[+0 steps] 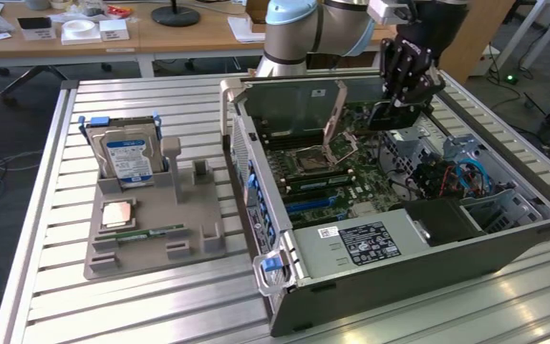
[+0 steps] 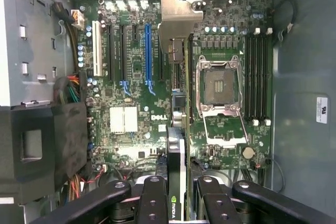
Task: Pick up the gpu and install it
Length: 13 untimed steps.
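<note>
My gripper hangs over the far end of the open computer case, shut on the gpu, a dark block below the fingers. In the wrist view the gpu shows edge-on between the black fingers, with a green logo on its cooler and its silver end bracket at the far end. It hovers above the motherboard, lined up beside the blue expansion slot and not seated in it. The empty processor socket lies to its other side.
On the exterior view's left, a grey holder tray carries an upright hard drive, a memory stick and a processor chip. A silver metal cage and cable bundles fill the case's right side. Desks stand behind.
</note>
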Each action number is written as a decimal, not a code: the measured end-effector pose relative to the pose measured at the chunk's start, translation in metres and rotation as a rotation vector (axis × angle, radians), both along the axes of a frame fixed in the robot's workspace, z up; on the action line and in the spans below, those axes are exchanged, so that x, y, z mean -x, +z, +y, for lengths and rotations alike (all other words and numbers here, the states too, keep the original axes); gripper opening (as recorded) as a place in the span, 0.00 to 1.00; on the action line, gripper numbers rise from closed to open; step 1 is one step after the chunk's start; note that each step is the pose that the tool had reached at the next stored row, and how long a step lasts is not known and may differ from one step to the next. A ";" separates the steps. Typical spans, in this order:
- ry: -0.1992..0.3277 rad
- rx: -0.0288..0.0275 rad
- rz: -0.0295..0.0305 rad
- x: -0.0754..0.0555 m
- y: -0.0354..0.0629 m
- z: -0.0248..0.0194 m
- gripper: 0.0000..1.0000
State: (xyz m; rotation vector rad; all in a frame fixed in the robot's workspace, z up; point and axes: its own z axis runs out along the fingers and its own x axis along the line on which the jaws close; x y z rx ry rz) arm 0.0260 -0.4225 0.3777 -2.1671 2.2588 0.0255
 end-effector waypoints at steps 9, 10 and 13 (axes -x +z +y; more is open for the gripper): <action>0.000 -0.0001 -0.0001 0.004 -0.0163 0.0000 0.27; 0.000 0.0000 0.0000 0.004 -0.0177 0.0000 0.27; -0.002 0.0001 0.0000 0.007 -0.0199 0.0000 0.27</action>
